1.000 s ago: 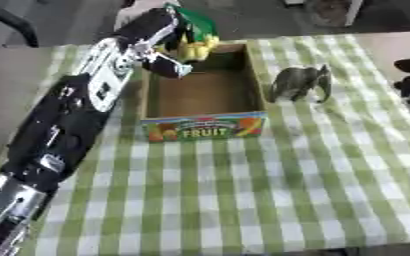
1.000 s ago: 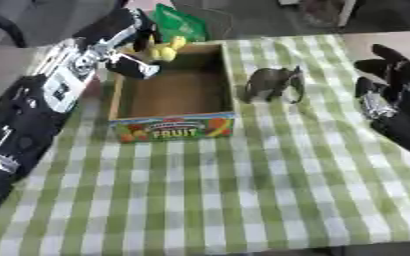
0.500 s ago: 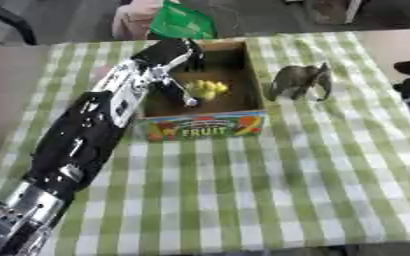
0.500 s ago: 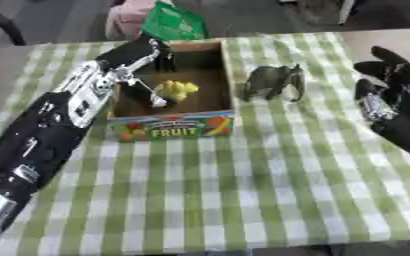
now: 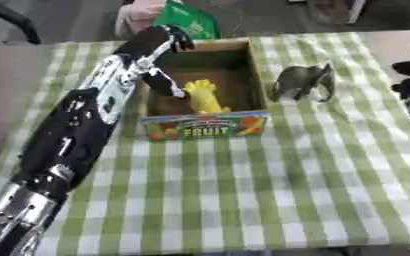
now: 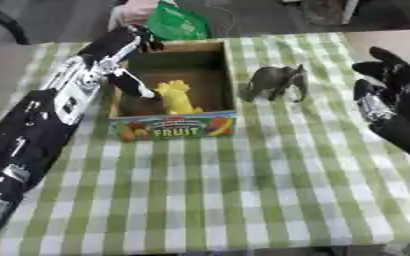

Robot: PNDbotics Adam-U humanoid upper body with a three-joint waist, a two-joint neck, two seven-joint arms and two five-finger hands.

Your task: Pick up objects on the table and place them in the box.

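A cardboard box with a colourful "FRUIT" front [image 6: 175, 129] stands on the green checked cloth. Inside it lies a yellow thing [image 6: 177, 97] on the floor of the box. My left hand [image 6: 121, 44] hangs over the box's far left corner, open, with one dark finger [image 6: 131, 84] pointing down beside the yellow thing and apart from it. A grey toy elephant [image 6: 274, 82] stands on the cloth just right of the box. My right hand [image 6: 392, 102] rests open at the right edge, fingers up, well clear of the elephant.
A green bag [image 6: 178, 22] lies just behind the box at the table's far edge. The checked table [image 6: 243, 190] stretches bare in front of the box. My left arm [image 6: 42, 125] runs along the left side.
The yellow thing, held by my left hand above the box's far corner a second ago, now lies inside the box. The left hand has let go and moved slightly lower.
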